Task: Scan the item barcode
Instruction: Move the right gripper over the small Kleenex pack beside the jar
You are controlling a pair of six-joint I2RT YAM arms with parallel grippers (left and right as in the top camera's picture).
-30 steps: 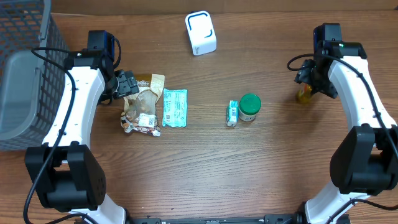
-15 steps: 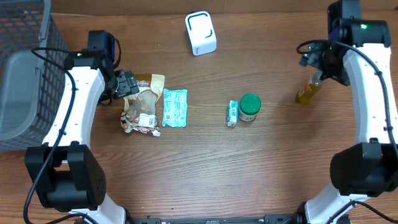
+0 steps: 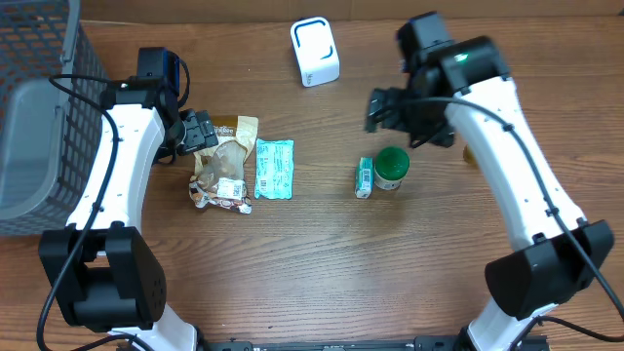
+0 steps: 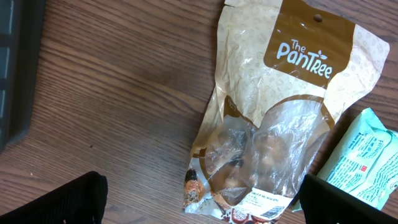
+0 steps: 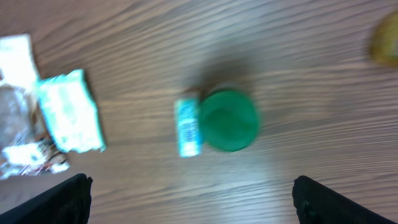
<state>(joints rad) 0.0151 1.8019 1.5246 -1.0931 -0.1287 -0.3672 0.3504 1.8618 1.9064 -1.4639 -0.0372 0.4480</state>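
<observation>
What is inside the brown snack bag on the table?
Through the clear window of the snack bag, brownish lumps of food show, gathered toward its lower end. What they are exactly I cannot tell. The printed paper of the upper part covers the rest of the inside.

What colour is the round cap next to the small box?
Green; the cap shows best in the overhead view.

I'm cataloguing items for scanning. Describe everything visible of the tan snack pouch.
The tan snack pouch lies flat on the wooden table, front up. Paper-look, brown "The PanTree" label, hang hole at its top, clear window showing brownish contents, lower end crumpled. A teal packet lies close beside it; contact unclear.
</observation>
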